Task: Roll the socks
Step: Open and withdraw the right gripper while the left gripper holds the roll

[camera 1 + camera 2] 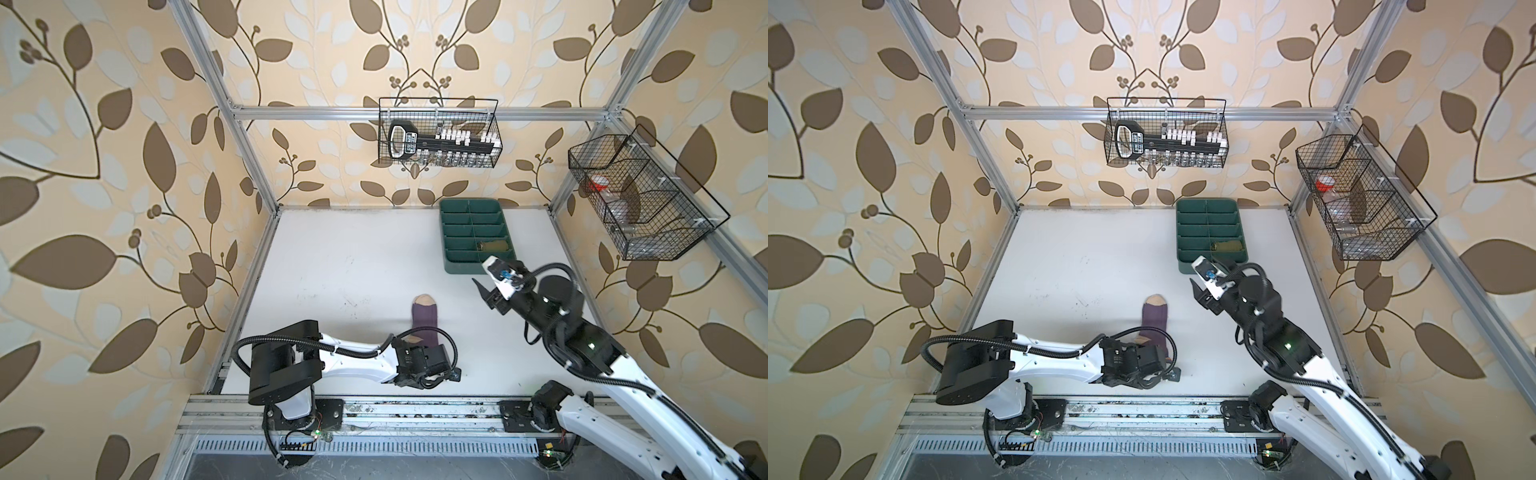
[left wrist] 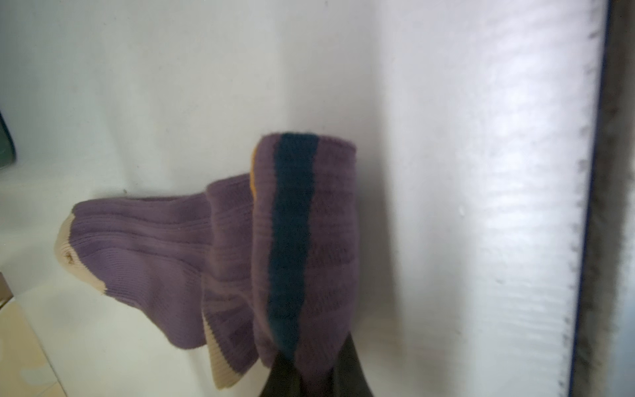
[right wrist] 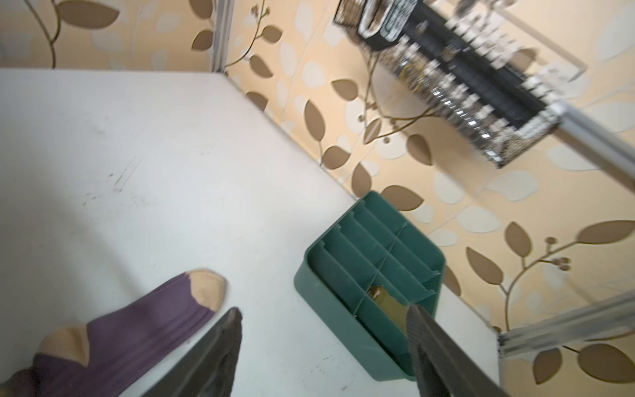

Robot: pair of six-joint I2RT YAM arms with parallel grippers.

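The purple sock (image 1: 426, 320) (image 1: 1156, 318) lies near the table's front, its beige toe pointing to the back wall. In the left wrist view its cuff end (image 2: 302, 240), with a navy stripe and a yellow edge, is folded up over the leg. My left gripper (image 2: 305, 367) is shut on that cuff; in the top views its fingertips are hidden under the wrist (image 1: 428, 361). My right gripper (image 1: 486, 293) (image 1: 1202, 291) (image 3: 323, 311) hangs open and empty between the sock's toe (image 3: 206, 288) and the tray. The olive sock (image 1: 494, 245) (image 1: 1227, 246) (image 3: 388, 302) sits rolled in a near compartment of the tray.
The dark green divided tray (image 1: 444, 241) (image 1: 1180, 241) (image 3: 309, 285) stands at the back right of the table. Wire baskets hang on the back wall (image 1: 440, 133) and the right wall (image 1: 640, 195). Aluminium posts frame the table's corners.
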